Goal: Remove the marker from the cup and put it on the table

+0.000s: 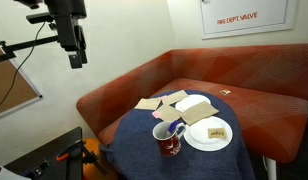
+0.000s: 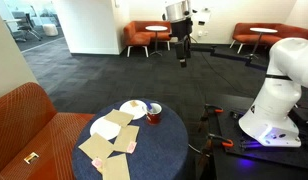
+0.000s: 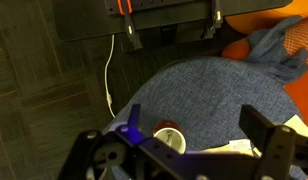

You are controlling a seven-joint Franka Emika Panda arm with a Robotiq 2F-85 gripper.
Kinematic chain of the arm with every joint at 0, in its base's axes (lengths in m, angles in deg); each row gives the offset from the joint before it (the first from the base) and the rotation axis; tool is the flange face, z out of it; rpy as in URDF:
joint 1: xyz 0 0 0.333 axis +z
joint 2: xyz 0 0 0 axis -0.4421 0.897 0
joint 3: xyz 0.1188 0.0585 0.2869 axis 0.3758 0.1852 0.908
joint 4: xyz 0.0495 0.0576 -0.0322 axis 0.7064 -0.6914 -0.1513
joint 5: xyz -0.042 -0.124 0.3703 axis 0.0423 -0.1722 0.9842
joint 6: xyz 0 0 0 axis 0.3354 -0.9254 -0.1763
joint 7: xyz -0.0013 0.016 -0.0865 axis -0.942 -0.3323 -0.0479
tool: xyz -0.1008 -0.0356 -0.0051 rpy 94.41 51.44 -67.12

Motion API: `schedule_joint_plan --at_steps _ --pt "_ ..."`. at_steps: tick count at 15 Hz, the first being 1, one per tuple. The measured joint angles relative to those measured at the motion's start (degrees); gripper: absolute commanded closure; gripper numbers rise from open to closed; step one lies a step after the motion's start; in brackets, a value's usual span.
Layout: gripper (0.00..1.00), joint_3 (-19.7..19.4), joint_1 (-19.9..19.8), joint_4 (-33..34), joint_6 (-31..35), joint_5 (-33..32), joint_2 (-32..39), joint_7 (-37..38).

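Note:
The dark red cup (image 1: 169, 139) stands on the round table (image 1: 134, 140) draped in dark blue cloth, next to a white plate. The blue-purple marker (image 1: 171, 129) leans inside the cup with its end above the rim. In the wrist view the cup (image 3: 172, 138) is far below, with the table cloth (image 3: 209, 90) around it; the marker is hard to make out there. My gripper (image 1: 77, 56) hangs high above and off to the side of the table, open and empty. It also shows in an exterior view (image 2: 181, 55) and in the wrist view (image 3: 194, 125). The cup (image 2: 153, 112) sits near the table edge.
A white plate (image 1: 207, 135) with a small tan paper card lies beside the cup. Tan paper pieces (image 1: 179, 102) lie behind it on the table. A red-orange sofa (image 1: 254, 80) curves around the table. The white robot base (image 2: 274, 95) stands beside the table.

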Motion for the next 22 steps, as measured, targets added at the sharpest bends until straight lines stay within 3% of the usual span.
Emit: schedule_joint_plan --at_steps 8,11,22 --pt "0.00 0.0 0.0 0.0 0.1 0.0 0.0 0.0" --pt "0.00 0.0 0.0 -0.7 3.9 -0.1 0.3 0.0" --pt "0.00 0.1 -0.4 -11.9 43.8 -2.6 4.6 8.5"
